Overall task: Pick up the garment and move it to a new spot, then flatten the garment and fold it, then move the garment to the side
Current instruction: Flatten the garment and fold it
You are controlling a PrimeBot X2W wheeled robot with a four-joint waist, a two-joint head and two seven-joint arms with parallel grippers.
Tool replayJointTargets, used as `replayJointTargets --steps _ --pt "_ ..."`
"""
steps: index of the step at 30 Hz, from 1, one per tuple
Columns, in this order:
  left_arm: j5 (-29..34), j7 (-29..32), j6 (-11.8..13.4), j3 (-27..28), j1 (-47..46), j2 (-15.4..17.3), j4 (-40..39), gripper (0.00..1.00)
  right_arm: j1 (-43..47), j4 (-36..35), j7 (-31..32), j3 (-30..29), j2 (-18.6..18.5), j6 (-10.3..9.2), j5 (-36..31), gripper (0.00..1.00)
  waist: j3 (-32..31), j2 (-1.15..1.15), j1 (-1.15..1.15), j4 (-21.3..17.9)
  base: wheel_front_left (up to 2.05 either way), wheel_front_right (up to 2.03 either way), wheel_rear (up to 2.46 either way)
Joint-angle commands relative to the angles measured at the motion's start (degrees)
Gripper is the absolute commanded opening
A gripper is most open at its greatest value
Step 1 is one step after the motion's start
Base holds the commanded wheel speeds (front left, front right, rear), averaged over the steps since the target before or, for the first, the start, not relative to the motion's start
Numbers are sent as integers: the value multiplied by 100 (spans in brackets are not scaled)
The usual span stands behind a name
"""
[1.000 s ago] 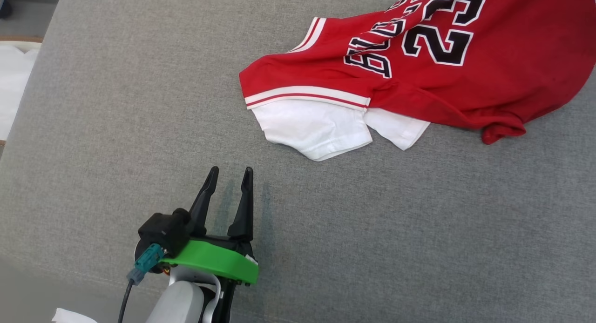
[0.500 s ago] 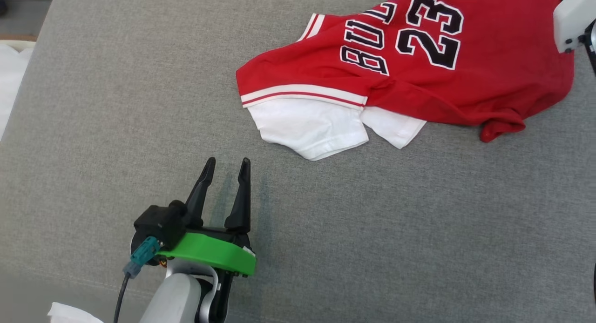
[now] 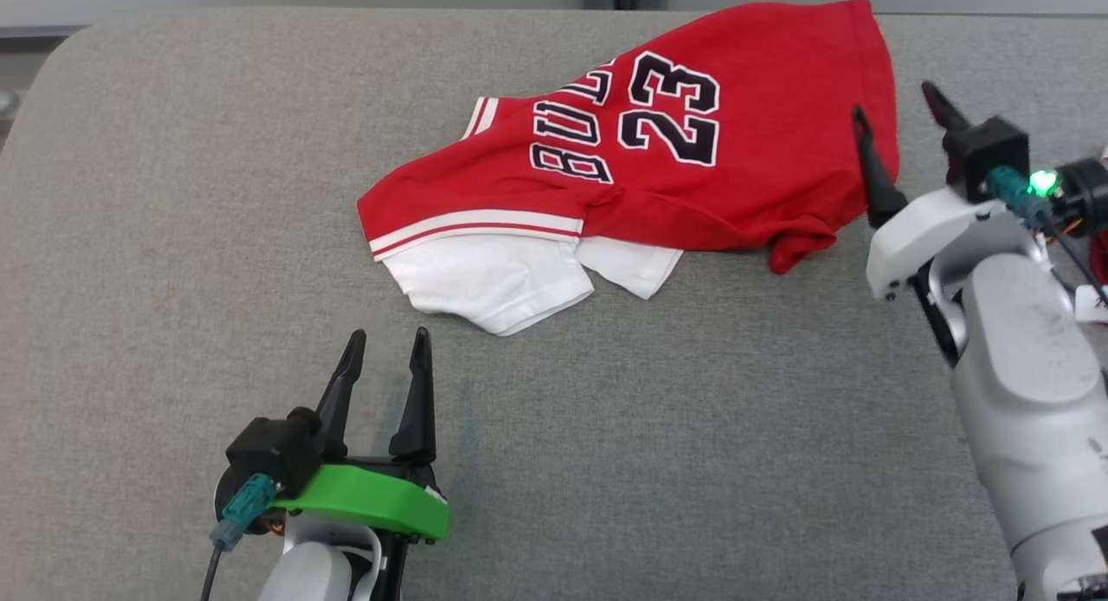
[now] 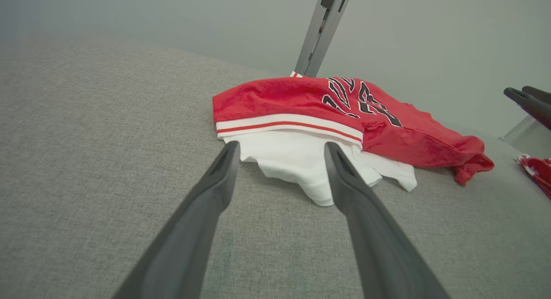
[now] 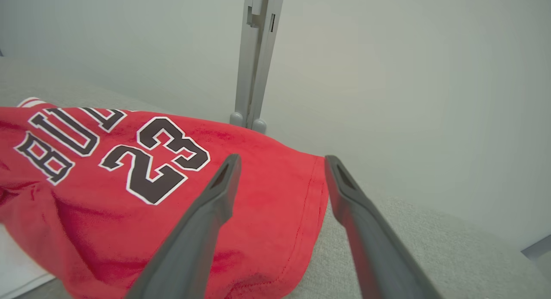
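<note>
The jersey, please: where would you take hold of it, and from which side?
Probably the stitched hem of the jersey, approached from the robot's right: that edge lies flat and exposed on the grey cushion, just ahead of the open right gripper.

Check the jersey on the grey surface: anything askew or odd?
Yes. The jersey lies skewed and rumpled: its white sleeves bunch together at its near-left edge, and its near-right corner is rolled up instead of lying flat.
</note>
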Motion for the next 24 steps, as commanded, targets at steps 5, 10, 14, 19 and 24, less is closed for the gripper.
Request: replayJointTargets --steps 5,10,14,19,24 --pt "87 -17 -13 88 140 15 0 100 987 -396 -23 126 234 -9 257 100 -342 0 0 -354 0 0 0" --pt "140 -18 -30 96 160 15 -10 100 1446 -459 -24 234 381 -9 183 100 -198 0 0 -289 0 0 0" --pt "153 -18 -49 55 66 15 -8 100 1436 -291 -17 274 473 -9 117 100 -38 0 0 -140 0 0 0" --pt "137 -18 -59 -1 -15 15 4 100 1195 112 -19 264 571 -9 1 100 117 0 0 87 0 0 0" --pt "116 -17 -51 -24 -5 15 17 100 906 479 -22 53 619 -9 -177 100 179 0 0 241 0 0 0"
